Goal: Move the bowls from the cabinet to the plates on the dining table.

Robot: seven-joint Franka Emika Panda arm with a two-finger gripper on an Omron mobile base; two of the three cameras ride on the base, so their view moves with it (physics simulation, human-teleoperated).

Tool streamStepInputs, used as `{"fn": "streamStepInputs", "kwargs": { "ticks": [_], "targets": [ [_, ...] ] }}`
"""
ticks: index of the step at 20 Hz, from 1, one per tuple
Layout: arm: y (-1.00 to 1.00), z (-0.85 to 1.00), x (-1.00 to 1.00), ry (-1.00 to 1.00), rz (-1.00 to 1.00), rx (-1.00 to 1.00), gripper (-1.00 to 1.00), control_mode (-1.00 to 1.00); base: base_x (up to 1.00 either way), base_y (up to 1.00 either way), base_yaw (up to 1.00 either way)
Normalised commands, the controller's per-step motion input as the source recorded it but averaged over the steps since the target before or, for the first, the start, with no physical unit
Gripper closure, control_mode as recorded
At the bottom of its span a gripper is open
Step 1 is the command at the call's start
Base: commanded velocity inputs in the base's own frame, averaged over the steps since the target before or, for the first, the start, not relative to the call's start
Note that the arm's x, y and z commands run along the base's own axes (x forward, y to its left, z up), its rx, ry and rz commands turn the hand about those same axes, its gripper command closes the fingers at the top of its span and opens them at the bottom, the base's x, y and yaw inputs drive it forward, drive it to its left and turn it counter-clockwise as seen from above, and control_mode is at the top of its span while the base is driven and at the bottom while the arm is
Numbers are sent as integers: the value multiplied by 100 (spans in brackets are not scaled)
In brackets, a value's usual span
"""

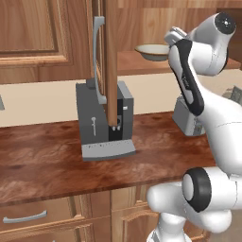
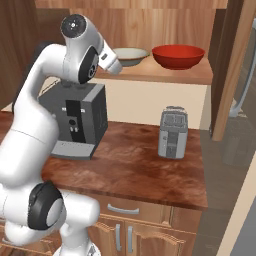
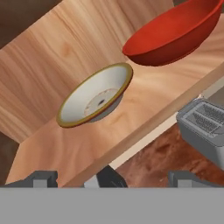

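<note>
A: How far along is the job?

B: Barely begun, I judge. Both bowls sit on the wall cabinet's shelf [image 2: 165, 74], the glossy red bowl [image 2: 178, 55] beside the cream bowl with the golden rim [image 2: 129, 55], just apart.

A: And the gripper [image 3: 111, 177]?

B: Jaws spread wide, empty, short of the shelf edge facing the cream bowl. Both lifts and both trips remain.

A: What's below?

B: A reddish wood-grain counter [image 2: 135, 170] carrying a dark coffee machine [image 2: 75, 120] and a silver toaster [image 2: 173, 132].
</note>
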Motion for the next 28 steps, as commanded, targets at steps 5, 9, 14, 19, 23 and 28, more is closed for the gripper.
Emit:
{"fn": "streamStepInputs", "kwargs": {
  "ticks": [5, 9, 14, 19, 23, 28],
  "targets": [
    [-7, 0, 30, 0, 0, 2, -100, -100, 0, 0, 0],
    [0, 0, 17, 0, 0, 0, -100, -100, 0, 0, 0],
    [0, 0, 15, 0, 0, 0, -100, -100, 0, 0, 0],
    [0, -15, 16, 0, 0, 0, -100, -100, 0, 0, 0],
    [0, -27, 15, 3, 0, 0, -100, -100, 0, 0, 0],
    [0, -26, 22, 4, 0, 0, -100, -100, 0, 0, 0]
  ]
}}
